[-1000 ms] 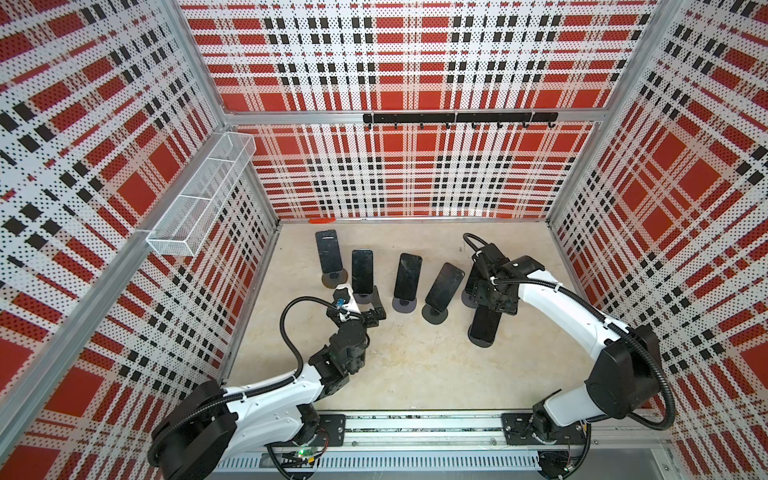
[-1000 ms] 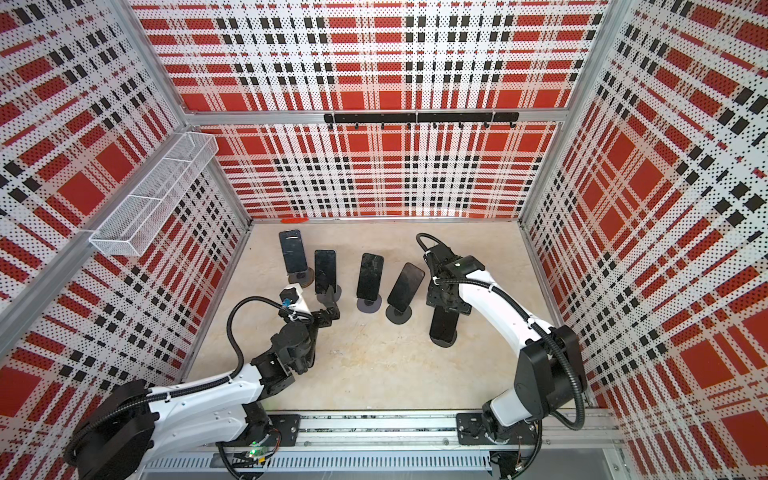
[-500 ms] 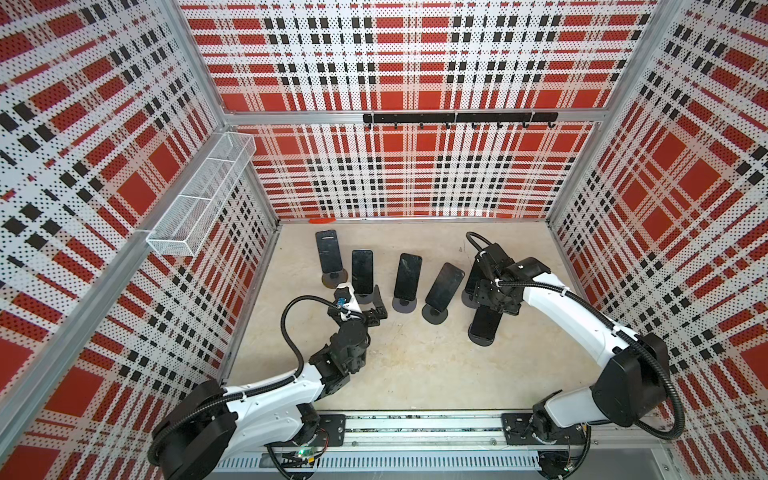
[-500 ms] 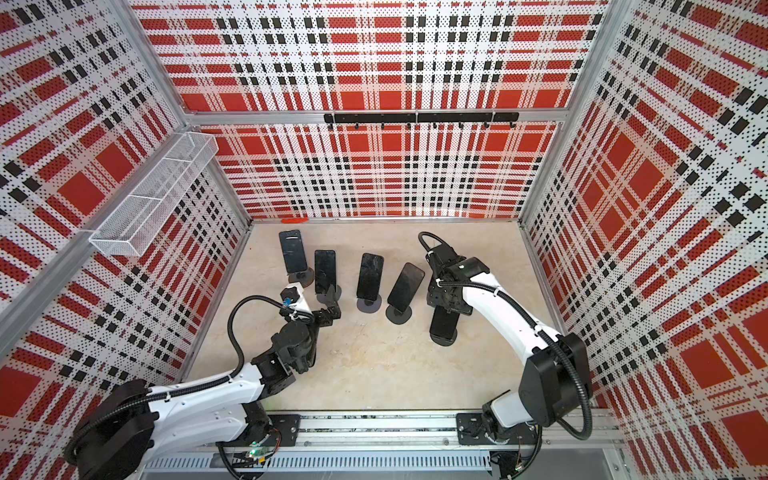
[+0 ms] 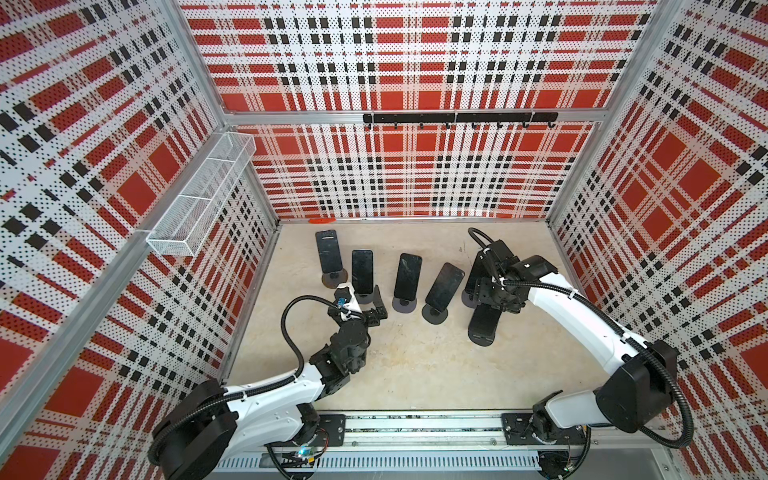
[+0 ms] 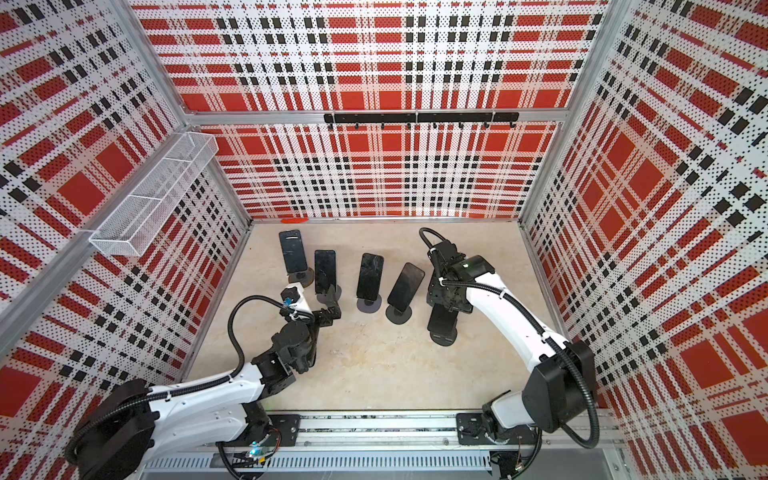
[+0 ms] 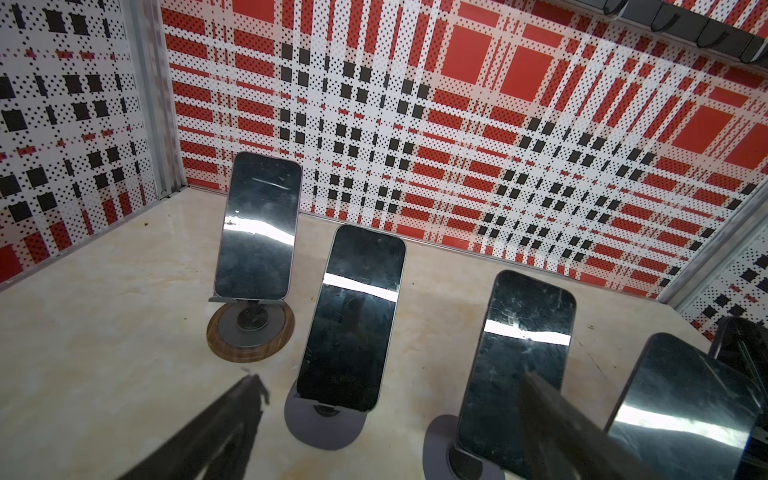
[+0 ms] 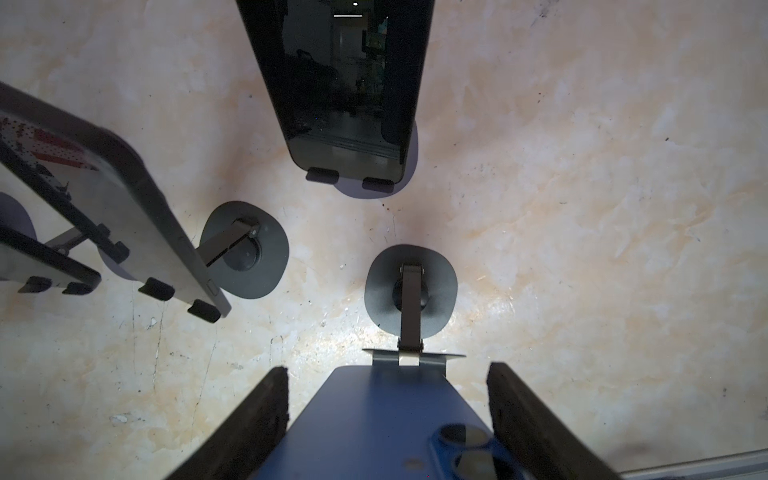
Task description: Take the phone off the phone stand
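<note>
My left gripper (image 7: 391, 375) hangs with its fingers wide apart, well to the left of the phone stand (image 8: 436, 286). My right gripper (image 8: 387, 368) straddles the blue phone (image 8: 374, 419), which is at that stand (whether lifted off it, I cannot tell). Its fingers (image 8: 266, 399) flank both edges (whether they pinch, I cannot tell).

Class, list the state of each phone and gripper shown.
Left gripper: open, empty.
Right gripper: astride blue phone, grip unclear.
Blue phone: at its stand, lift unclear.
Other five phones: propped on stands, screens dark.
</note>
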`<state>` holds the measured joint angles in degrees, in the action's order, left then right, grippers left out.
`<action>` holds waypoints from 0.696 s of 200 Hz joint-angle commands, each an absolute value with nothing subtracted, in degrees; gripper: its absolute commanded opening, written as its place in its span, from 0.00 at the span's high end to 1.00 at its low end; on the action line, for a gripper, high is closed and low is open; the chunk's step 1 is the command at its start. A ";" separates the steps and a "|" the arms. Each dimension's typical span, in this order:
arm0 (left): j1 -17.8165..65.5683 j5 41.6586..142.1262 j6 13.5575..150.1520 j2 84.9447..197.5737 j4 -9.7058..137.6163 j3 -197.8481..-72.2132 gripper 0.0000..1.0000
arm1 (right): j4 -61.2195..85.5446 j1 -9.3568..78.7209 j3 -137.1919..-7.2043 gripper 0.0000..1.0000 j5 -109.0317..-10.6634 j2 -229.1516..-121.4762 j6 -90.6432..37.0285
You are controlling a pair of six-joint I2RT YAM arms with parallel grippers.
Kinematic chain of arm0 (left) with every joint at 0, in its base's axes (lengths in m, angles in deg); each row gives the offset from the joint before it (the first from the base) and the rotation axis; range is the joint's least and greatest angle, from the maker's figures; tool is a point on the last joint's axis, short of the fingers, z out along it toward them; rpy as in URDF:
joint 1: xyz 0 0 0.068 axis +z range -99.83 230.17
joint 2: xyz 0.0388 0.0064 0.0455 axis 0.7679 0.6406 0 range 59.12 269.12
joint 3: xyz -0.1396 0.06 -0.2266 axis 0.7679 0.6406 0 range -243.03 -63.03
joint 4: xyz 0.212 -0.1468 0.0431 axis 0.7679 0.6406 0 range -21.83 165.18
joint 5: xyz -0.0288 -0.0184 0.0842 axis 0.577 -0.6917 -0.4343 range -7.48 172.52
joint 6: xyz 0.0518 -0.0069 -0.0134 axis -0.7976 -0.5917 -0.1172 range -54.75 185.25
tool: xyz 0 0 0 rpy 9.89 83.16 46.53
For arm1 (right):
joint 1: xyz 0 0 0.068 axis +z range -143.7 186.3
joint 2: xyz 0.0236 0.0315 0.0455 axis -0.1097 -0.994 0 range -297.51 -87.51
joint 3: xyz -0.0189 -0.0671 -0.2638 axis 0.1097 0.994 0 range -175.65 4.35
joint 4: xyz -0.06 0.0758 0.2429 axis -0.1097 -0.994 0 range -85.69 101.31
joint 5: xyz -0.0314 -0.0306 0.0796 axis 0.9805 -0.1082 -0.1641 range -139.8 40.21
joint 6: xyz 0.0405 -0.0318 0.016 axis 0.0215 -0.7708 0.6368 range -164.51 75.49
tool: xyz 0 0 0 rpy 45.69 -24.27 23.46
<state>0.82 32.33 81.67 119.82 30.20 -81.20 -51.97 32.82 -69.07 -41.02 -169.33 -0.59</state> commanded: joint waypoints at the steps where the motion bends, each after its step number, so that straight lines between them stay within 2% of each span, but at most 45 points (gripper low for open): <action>1: 0.33 31.45 81.90 119.76 29.59 -81.98 0.02 | -53.11 33.34 -70.52 0.32 -42.26 -167.07 -1.47; 45: 0.33 31.95 82.07 120.28 29.59 -82.28 0.02 | -53.40 34.65 -71.63 0.33 -42.84 -166.28 -1.55; 88: 0.48 30.92 80.67 120.67 29.59 -82.98 0.02 | -51.44 40.39 -72.90 0.33 -43.56 -168.46 -0.97; 139: 6.10 32.83 81.63 117.07 32.54 -81.43 0.02 | -50.18 48.86 -77.97 0.33 -43.11 -173.85 -1.90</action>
